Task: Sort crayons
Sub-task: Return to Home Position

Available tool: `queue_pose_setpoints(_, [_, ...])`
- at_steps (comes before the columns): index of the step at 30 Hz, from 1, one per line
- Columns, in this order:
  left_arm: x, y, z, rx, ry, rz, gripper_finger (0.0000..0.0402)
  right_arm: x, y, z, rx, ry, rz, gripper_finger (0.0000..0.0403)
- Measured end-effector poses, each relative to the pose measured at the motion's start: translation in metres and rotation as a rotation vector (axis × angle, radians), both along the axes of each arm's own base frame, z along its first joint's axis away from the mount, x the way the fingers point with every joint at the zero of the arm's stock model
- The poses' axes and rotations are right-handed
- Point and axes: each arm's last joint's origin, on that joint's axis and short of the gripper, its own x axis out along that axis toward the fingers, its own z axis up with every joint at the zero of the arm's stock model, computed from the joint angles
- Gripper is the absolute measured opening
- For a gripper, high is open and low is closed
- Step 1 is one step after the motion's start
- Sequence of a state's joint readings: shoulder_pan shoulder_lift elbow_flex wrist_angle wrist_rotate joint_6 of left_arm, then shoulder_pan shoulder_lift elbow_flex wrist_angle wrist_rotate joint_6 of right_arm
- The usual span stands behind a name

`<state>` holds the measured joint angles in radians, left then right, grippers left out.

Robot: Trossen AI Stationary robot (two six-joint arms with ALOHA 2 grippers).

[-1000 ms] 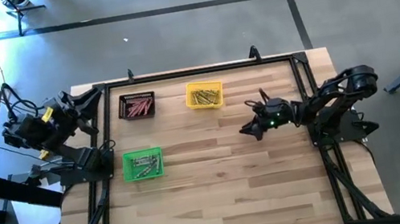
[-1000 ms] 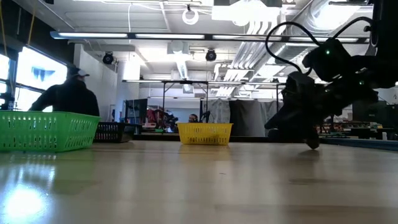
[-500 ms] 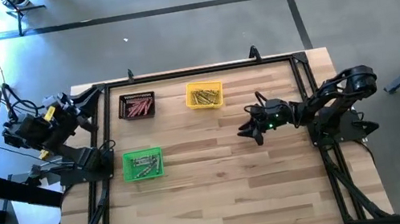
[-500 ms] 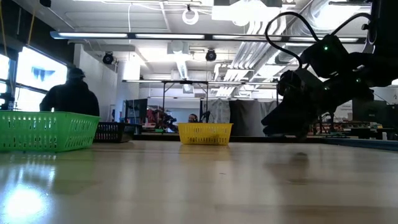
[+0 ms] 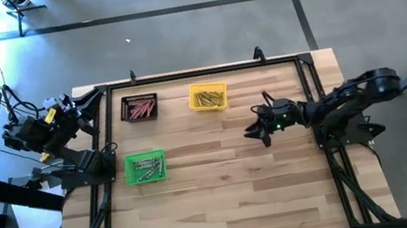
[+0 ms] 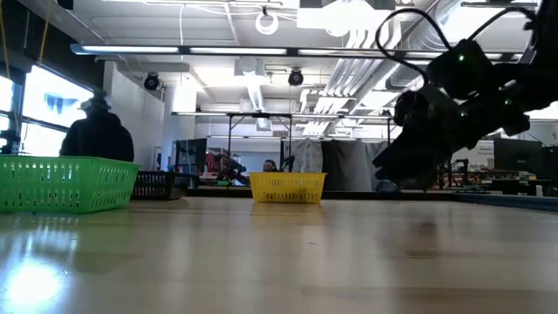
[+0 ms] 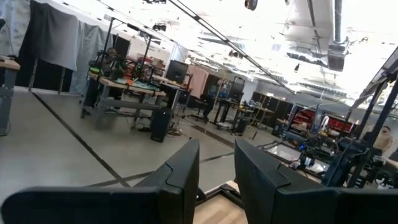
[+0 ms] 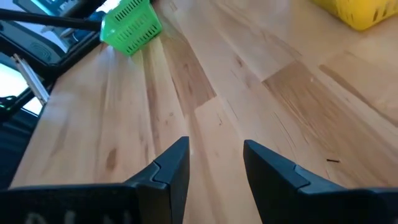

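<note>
The crayons lie sorted in three small bins in the high view: red ones (image 5: 139, 108) in the black bin (image 5: 125, 110), yellow ones (image 5: 207, 95) in the yellow bin (image 5: 210, 107), greyish ones (image 5: 144, 167) in the green bin (image 5: 147, 179). My right gripper (image 5: 257, 129) hovers open over bare wood to the right of the yellow bin, a little above the table (image 6: 394, 179), with nothing between its fingers (image 8: 214, 167). My left gripper (image 5: 90, 106) waits at the table's far left corner, raised and pointing out into the room, open and empty (image 7: 216, 177).
The bins stand in the table's far left part; the yellow bin (image 8: 357, 12) and green bin (image 8: 130, 28) lie ahead of my right gripper. Black rails (image 5: 310, 80) frame the table. A person (image 6: 98, 138) stands in the room beyond.
My right gripper has rolled about its own axis, and its lower fingertip has come up from the table top. It has stayed open over the same spot. The arm behind it has stretched out toward the table's right edge.
</note>
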<state>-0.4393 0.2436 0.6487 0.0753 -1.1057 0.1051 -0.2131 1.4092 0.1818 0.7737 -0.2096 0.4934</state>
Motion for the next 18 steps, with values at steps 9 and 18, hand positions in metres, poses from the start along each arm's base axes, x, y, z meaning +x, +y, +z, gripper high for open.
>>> queue_pose_setpoints(9, [0.0, 0.0, 0.0, 0.0, 0.001, 0.001, 0.0087, -0.019, 0.004, 0.039, -0.02, -0.102, -0.001, 0.0138])
queue_pose_setpoints(18, [0.0, 0.0, 0.0, 0.0, 0.001, 0.001, 0.0087, -0.039, 0.008, 0.081, -0.073, -0.35, -0.001, 0.0138])
